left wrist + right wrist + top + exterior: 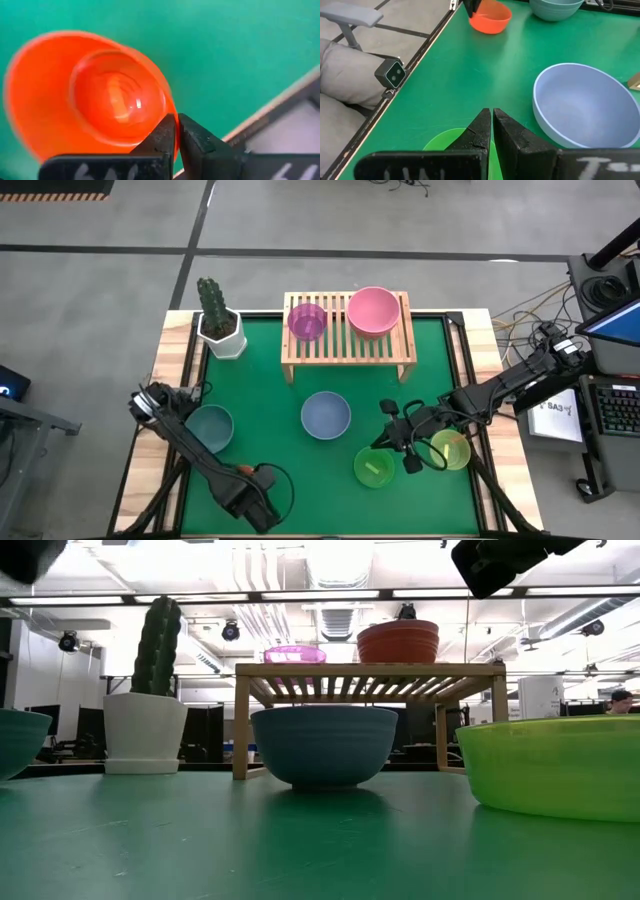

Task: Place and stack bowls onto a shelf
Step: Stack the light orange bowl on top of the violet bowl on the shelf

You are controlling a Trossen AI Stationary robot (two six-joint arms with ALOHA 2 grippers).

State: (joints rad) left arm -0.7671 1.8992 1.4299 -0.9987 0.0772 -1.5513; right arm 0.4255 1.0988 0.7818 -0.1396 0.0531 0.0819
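Note:
My left gripper [248, 485] is near the table's front edge, shut on a small orange bowl [90, 95], which also shows in the right wrist view [491, 19]. My right gripper [492, 131] is shut and empty above the green bowl [372, 470]. A yellow-green bowl [455, 450] stands beside it. A blue bowl [326, 415] stands mid-table and a teal bowl [209, 427] at the left. The wooden shelf [348, 350] at the back carries a purple bowl [307, 321] and a larger pink bowl [373, 311] on its slats. My left gripper pinches the orange bowl's rim [167, 112] between its two fingers, one finger inside the bowl and one outside. The fingers come from above, pointing down. The bowl sits open side up; whether it is clear of the table I cannot tell.
A white pot with a green cactus [218, 320] stands at the back left beside the shelf. The table's raised frame edge [270, 112] runs close to the orange bowl. Bare green mat lies between the blue bowl and the front edge.

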